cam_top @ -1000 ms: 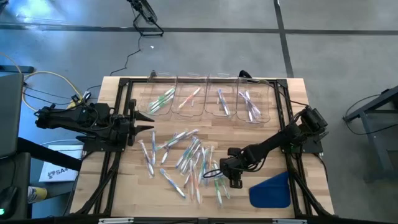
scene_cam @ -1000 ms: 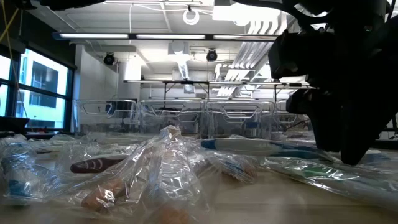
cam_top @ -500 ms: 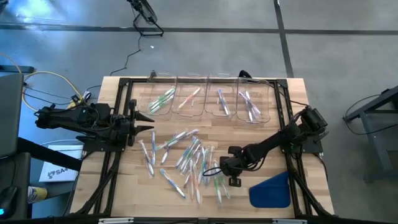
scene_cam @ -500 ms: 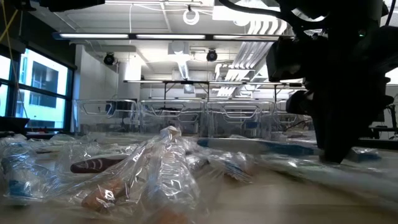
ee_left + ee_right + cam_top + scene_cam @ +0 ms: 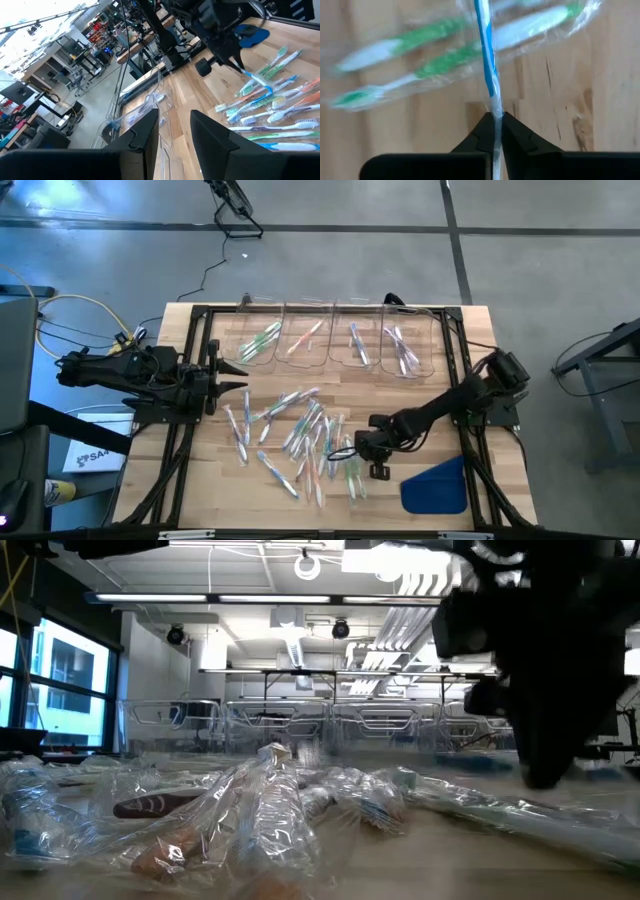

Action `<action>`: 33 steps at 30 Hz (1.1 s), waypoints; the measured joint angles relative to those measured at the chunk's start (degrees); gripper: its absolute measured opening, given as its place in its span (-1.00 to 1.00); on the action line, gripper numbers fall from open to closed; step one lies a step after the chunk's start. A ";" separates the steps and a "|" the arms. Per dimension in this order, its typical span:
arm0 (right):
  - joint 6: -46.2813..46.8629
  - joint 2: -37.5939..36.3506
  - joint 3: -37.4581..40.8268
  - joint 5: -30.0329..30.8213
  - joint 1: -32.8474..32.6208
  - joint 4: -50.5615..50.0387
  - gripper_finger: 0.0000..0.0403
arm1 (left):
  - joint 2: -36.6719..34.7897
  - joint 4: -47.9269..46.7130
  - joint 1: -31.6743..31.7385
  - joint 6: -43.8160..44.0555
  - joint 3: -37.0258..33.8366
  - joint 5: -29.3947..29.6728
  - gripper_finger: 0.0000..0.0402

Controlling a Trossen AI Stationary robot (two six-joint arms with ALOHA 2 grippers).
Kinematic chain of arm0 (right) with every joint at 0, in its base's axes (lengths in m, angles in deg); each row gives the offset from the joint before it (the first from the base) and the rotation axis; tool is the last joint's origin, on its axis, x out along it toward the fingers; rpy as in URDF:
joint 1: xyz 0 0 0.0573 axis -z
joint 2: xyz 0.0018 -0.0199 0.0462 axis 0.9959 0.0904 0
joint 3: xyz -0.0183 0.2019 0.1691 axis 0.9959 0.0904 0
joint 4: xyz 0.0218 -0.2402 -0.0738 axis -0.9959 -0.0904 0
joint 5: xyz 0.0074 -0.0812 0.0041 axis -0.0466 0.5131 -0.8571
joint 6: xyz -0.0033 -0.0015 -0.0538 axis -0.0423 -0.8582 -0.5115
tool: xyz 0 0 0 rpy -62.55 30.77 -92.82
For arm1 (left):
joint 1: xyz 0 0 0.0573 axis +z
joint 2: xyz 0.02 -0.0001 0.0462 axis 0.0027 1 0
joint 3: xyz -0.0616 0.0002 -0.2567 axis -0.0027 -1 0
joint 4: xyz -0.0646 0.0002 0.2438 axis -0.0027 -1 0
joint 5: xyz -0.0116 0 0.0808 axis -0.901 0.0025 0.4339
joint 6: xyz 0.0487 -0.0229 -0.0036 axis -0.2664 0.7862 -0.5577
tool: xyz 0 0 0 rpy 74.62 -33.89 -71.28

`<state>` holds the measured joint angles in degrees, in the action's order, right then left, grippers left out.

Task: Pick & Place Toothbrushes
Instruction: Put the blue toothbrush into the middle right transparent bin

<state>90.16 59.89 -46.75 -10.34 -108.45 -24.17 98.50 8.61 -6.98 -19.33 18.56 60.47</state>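
Observation:
Many wrapped toothbrushes (image 5: 300, 435) lie in a loose pile on the middle of the wooden table. A few more lie in the clear bins (image 5: 335, 340) at the far edge. My right gripper (image 5: 371, 452) points steeply down over the pile's right side, shut on a blue-and-white toothbrush (image 5: 487, 55) in a clear wrapper. Green toothbrushes (image 5: 420, 55) lie on the wood under it. My left gripper (image 5: 240, 377) waits at the table's left, level and open, with nothing between its fingers (image 5: 145, 132). My right gripper pinches the blue-and-white toothbrush between its two fingertips (image 5: 482, 131), at the whitish end of its wrapped handle (image 5: 495, 107). The fingers come from above, slanting down. The brush runs on past the fingertips, tilted, its blue part (image 5: 257, 80) reaching down toward the pile.
A flat blue piece (image 5: 437, 485) lies at the near right corner, just right of my right gripper. The black frame rails (image 5: 195, 360) run along both sides of the table. Bare wood shows at the near left.
In the low view the blue toothbrush lay level across the pile beside my right gripper; it has left that place and now shows only as a blur higher up. The rest of the pile has stayed where it was.

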 joint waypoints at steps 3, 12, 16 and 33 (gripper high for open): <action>-0.18 -2.64 -0.19 -0.58 0.74 -0.33 -0.96 | 0.02 -0.01 -0.02 -0.01 0.00 -0.02 -0.46; -1.95 -11.51 -0.17 0.54 2.92 -2.41 -0.96 | 0.01 0.01 0.00 -0.02 0.00 -0.04 -0.46; -1.99 -16.45 -0.22 4.87 4.43 -2.31 -0.96 | 0.02 0.01 0.00 -0.02 0.00 -0.04 -0.46; -6.66 -30.42 -0.27 25.67 12.98 0.45 -0.96 | 0.01 0.03 -0.02 -0.01 0.00 -0.07 -0.46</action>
<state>83.50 29.47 -47.03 15.33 -95.47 -23.72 98.51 8.64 -7.00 -19.34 18.56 60.40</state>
